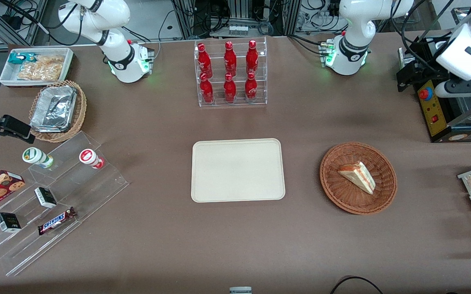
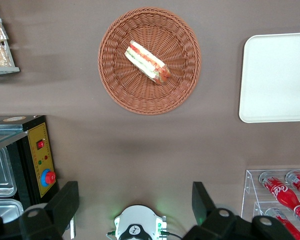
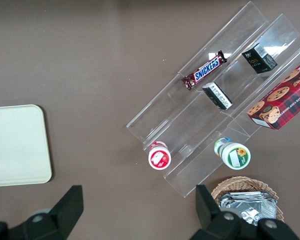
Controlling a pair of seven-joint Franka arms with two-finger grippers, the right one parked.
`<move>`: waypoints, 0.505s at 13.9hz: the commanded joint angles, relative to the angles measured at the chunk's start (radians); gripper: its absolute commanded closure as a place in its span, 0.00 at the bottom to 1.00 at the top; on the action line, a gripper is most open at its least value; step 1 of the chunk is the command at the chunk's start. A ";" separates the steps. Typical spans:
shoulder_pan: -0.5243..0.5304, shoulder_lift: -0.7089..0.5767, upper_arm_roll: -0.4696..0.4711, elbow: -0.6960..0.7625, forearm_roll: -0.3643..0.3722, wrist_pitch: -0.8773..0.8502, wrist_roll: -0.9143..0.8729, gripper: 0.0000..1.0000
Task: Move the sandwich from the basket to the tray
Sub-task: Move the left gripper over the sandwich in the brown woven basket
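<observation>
Even, fairly bright overhead light falls on the brown tabletop (image 1: 235, 245), and shadows are soft and short, as under the basket (image 1: 358, 178) rim and along the tray (image 1: 238, 170) edge. The foil trays (image 1: 54, 108) and the clear bottle rack (image 1: 231, 73) catch small glints. From the left wrist, the gripper (image 2: 135, 205) with its spread dark fingers (image 2: 65, 202) looks slightly soft, while the sandwich (image 2: 148, 62) is sharp.

the basket (image 1: 358, 178) is reddish-brown woven wicker, rough and ribbed. the tray (image 1: 238, 170) looks smooth, matt cream plastic. the sandwich (image 1: 358, 176) shows soft white bread. matt brown cloth covers the bench (image 1: 235, 237). high near the control box, the gripper (image 2: 135, 210) has matt black fingers (image 2: 65, 202).
</observation>
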 commanded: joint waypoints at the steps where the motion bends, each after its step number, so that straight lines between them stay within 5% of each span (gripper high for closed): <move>1: 0.017 -0.013 -0.014 -0.018 0.010 -0.008 0.018 0.00; 7: 0.043 0.059 -0.006 -0.134 0.029 0.095 0.008 0.00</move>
